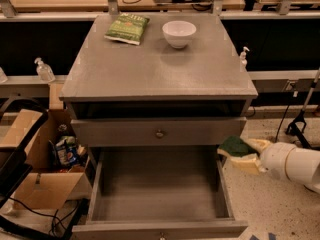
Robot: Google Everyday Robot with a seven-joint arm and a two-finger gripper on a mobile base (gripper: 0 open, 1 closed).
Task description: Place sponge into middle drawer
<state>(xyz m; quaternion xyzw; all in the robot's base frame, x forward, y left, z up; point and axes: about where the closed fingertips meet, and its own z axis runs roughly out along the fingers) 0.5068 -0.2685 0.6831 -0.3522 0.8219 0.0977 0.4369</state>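
Note:
The sponge (234, 146), dark green side up with a yellow edge, is held between the pale fingers (256, 145) of my gripper (241, 153). The gripper reaches in from the right on a white arm (292, 165). It hovers just over the right wall of the open middle drawer (223, 191), level with the drawer's top edge. The drawer is pulled far out and its plain grey inside (157, 184) holds nothing. Above it is the shallower closed drawer front (159, 132) with a small knob.
A green snack bag (127, 28) and a white bowl (179, 33) sit on the cabinet top (150, 66). An open cardboard box (42, 169) with items stands left of the cabinet. A small pump bottle (243, 56) stands behind the cabinet's right side.

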